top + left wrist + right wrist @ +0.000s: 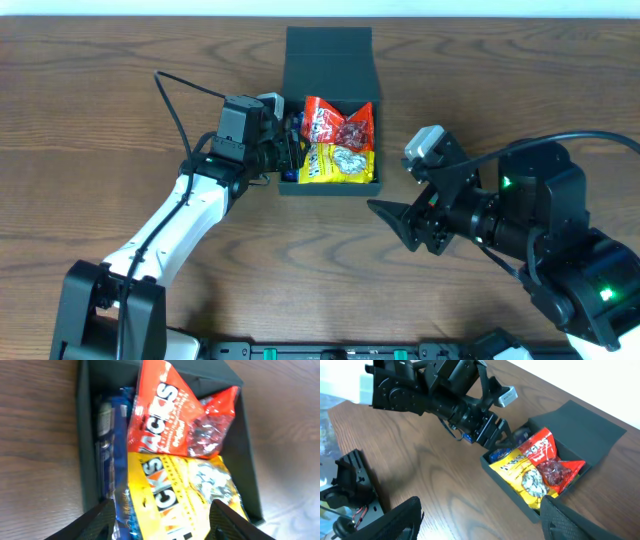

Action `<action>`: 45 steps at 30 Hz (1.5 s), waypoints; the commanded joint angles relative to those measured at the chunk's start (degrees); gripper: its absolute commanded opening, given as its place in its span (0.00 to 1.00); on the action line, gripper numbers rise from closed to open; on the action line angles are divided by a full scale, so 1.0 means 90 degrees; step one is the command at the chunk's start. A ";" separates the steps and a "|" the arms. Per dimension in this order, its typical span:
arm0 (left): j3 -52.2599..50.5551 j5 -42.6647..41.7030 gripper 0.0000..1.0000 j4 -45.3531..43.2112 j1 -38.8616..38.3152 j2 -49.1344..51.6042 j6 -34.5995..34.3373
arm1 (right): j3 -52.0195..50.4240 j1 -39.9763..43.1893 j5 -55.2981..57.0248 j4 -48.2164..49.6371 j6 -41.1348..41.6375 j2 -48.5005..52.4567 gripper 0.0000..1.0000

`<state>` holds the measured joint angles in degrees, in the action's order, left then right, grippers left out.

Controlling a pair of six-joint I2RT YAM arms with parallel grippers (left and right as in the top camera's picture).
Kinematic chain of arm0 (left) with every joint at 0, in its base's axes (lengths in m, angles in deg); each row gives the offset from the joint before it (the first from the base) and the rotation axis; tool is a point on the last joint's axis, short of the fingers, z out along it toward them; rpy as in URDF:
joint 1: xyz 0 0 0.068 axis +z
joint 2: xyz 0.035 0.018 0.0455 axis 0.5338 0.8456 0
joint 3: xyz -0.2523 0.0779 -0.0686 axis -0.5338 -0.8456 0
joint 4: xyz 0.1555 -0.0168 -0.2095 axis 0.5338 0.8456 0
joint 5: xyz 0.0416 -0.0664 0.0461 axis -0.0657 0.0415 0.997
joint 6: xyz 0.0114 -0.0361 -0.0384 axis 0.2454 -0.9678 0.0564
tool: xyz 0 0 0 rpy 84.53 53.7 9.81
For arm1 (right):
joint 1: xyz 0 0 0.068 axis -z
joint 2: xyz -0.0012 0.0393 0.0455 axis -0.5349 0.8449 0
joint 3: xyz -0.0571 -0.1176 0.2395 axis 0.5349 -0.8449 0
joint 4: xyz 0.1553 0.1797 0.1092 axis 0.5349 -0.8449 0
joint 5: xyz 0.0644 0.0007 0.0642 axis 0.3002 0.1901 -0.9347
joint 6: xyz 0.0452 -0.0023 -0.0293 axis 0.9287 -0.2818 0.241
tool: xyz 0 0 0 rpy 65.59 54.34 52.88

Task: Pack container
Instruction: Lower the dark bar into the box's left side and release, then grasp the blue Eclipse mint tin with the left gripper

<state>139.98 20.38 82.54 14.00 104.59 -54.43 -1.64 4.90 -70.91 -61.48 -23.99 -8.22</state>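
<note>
The dark container (328, 63) stands at the table's back middle, its flap lid open to the rear. Inside lie a red snack packet (335, 123), a yellow packet (338, 163) and a blue packet (116, 450) along the left wall. My left gripper (293, 150) is open at the container's left edge, its fingers (157, 521) spread over the yellow and blue packets, holding nothing. My right gripper (400, 222) is open and empty over the table to the right front of the container (580, 435); its fingers (480, 520) show in the right wrist view.
The brown wooden table (100, 100) runs to a pale edge at the back. The left arm (435, 390) shows across the right wrist view. A black clamp or mount (350, 485) sits at that view's left edge.
</note>
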 commanded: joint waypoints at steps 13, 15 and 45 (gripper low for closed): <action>0.0039 0.1666 0.67 0.1251 0.0974 -0.1513 0.1163 | 0.0000 0.0005 -0.0070 -0.0092 0.0039 -0.0041 0.76; 0.0039 0.2016 0.67 0.1537 0.1110 -0.1498 0.1389 | 0.0000 0.0005 -0.0068 -0.0090 0.0039 -0.0041 0.76; 0.0032 0.3050 0.71 0.1292 0.1192 0.1015 0.1819 | 0.0000 0.0005 -0.0068 -0.0090 0.0041 -0.0041 0.79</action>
<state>139.98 46.87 94.73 24.56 112.55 -38.82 -1.64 4.90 -70.91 -62.21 -23.99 -8.22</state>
